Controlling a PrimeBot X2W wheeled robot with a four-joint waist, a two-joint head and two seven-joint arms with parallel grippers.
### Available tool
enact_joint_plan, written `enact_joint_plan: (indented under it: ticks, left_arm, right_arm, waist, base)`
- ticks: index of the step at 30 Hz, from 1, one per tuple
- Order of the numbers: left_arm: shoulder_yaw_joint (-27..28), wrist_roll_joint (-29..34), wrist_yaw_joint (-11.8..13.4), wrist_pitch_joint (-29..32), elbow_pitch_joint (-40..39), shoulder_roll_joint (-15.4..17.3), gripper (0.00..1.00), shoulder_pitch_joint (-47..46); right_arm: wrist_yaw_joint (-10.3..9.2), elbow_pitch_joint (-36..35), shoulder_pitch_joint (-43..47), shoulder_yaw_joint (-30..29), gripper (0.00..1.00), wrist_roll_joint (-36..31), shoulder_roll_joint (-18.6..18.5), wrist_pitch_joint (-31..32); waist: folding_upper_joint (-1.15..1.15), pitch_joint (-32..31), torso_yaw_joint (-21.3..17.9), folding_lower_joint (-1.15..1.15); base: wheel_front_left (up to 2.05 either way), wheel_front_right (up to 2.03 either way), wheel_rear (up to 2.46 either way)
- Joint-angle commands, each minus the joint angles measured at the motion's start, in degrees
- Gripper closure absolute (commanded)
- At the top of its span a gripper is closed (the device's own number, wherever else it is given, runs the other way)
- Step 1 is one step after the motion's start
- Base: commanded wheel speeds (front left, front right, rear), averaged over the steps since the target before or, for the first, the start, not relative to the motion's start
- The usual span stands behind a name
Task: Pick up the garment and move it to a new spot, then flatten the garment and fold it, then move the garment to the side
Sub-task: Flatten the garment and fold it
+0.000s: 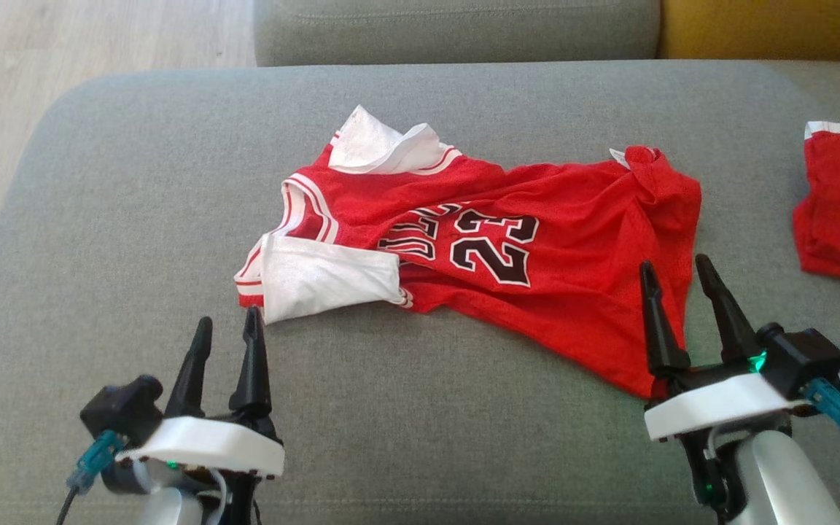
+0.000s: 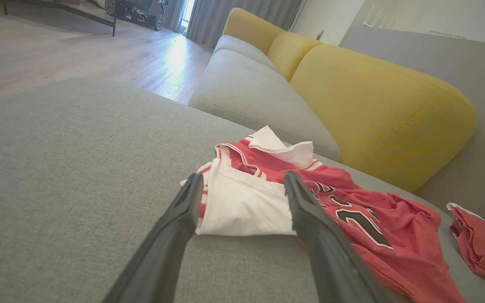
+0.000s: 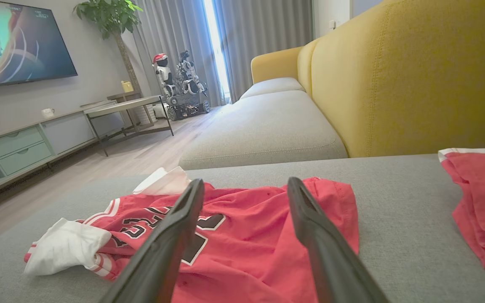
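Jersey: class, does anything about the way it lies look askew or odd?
Yes. The jersey lies crumpled and slanted on the cushion: two white flaps are turned over onto the red, and its far right corner is bunched up.

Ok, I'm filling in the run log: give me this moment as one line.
jersey: crumpled on grey cushion | left gripper: open, empty, near white flap | right gripper: open, empty, near hem

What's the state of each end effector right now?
Left end effector: open, empty, near the white sleeve of the red mesh basketball jersey.
Right end effector: open, empty, above the jersey's hem end.
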Motion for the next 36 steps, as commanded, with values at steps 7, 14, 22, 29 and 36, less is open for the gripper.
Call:
enact_joint_plan:
  ticks: [7, 14, 22, 29, 36]
  left_arm:
    - [0.63, 0.42, 0.74, -0.71, 0.46, 0.53, 0.00, -2.81]
    - [-0.58, 2.88, 2.12, -0.71, 11.28, 0.53, 0.00, -8.54]
    - [0.70, 3.57, 3.96, 1.71, 22.82, 2.70, 0.00, -19.80]
    - [1.67, 3.37, 3.77, 2.20, 29.83, 5.18, 0.00, -26.22]
    - [1.46, 3.44, 2.87, 1.51, 35.12, 6.26, 0.00, -30.26]
  right_arm:
    - [-0.04, -1.85, -1.00, 1.74, 0.00, 0.10, -0.64, 0.41]
    - [-0.04, -1.92, -1.61, 2.34, 0.00, 0.09, -0.55, 0.68]
    - [-0.04, -1.89, -2.96, 2.74, 0.00, 0.16, -0.38, 0.35]
    - [-0.04, -0.19, -3.77, 1.91, 0.00, 0.09, 0.02, -0.17]
    - [-0.04, 0.73, -4.51, 2.25, 0.00, -0.13, 0.37, -0.59]
  waist:
    - [0.00, -0.49, -0.81, 0.00]
    - [0.00, 0.99, -2.98, 0.00]
    - [0.00, 4.40, -5.82, 0.00]
    - [0.00, 5.60, -7.56, 0.00]
    - [0.00, 6.45, -8.31, 0.00]
  base:
    - [0.00, 0.00, 0.00]
    - [0.00, 0.00, 0.00]
    - [0.00, 0.00, 0.00]
    - [0.00, 0.00, 0.00]
    - [0.00, 0.00, 0.00]
